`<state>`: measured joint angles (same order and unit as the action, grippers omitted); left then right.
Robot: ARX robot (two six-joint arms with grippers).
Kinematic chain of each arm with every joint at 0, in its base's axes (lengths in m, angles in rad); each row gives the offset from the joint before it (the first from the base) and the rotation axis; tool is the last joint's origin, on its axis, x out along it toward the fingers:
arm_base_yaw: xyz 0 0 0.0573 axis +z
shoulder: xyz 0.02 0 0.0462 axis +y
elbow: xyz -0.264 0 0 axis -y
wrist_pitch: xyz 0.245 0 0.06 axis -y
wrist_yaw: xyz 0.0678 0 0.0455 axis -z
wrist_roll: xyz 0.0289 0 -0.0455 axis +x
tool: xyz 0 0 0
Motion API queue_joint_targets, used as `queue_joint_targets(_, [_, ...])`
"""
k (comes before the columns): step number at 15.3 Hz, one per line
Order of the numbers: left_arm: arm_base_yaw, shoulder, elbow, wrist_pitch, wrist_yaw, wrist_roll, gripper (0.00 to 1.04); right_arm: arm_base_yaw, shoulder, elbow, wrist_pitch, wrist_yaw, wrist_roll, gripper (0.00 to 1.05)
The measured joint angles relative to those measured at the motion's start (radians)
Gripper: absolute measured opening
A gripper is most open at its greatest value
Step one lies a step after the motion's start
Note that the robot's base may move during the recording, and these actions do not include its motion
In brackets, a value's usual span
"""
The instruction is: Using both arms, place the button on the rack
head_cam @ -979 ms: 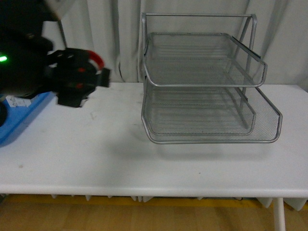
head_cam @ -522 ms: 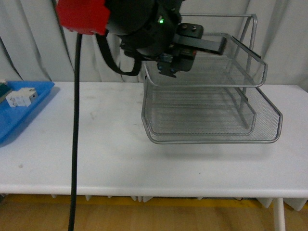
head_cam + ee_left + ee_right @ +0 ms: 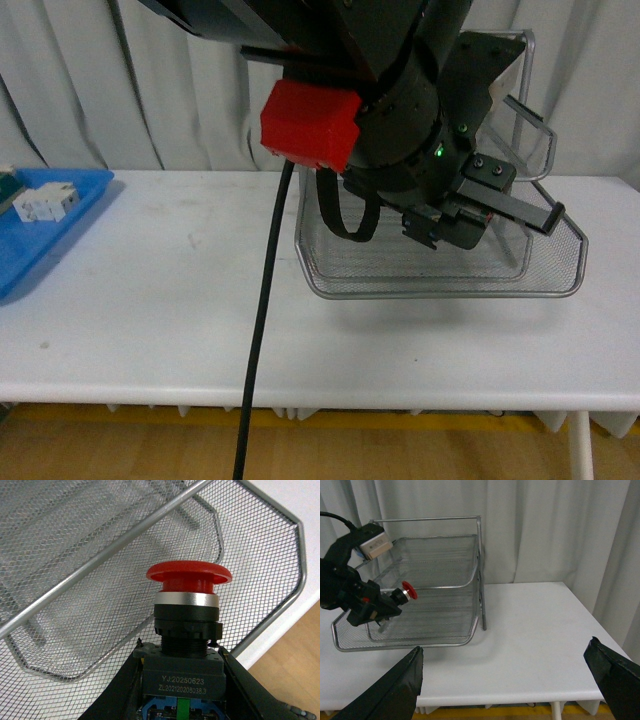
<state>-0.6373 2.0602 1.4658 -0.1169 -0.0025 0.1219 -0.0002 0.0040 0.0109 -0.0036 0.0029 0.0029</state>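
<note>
**Front view.** The left arm (image 3: 400, 90) fills the upper centre of the frame and reaches down in front of the rack (image 3: 545, 285). A red housing (image 3: 310, 125) sits on the arm. A black cable (image 3: 262, 330) hangs from below the housing, down past the table (image 3: 150, 300) edge. A small green light (image 3: 437, 152) glows near the wrist. The left gripper (image 3: 490, 212) hangs over the rack's lowest tier. What it holds cannot be made out here, and the finger spacing cannot be told from this view. At the far left edge of the table lies a blue tray (image 3: 60, 225) with a white block (image 3: 45, 203) in it.

**Left wrist view.** The button (image 3: 189, 610) is pinched by its black body between the 2 black fingers (image 3: 125, 685) of the left gripper. The red cap points away from the wrist, with a silver ring just beneath it. Rack mesh lies behind the cap, and 1 rail crosses diagonally above it. Whether the button touches the mesh cannot be told.

**Right wrist view.** The 2 fingers of the right gripper (image 3: 502, 680) are spread wide apart and hold nothing. The gripper is well apart from the rack, out in front of the table. The left arm holds the button just under the front rail of an upper tier and over the lowest tier. The red cap faces into the rack. Pale curtains (image 3: 545, 525) hang behind.
</note>
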Motion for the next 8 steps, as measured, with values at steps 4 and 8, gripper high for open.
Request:
queue_joint_targets(4, [-0.001, 0.140, 0.171, -0.104, -0.037, 0.019, 0.36, 0.000, 0.000, 0.000, 0.000, 0.000, 0.000, 0.98])
queue_joint_targets(8, [0.009, 0.219, 0.270, -0.161, -0.055, 0.018, 0.36, 0.000, 0.000, 0.000, 0.000, 0.000, 0.000, 0.98])
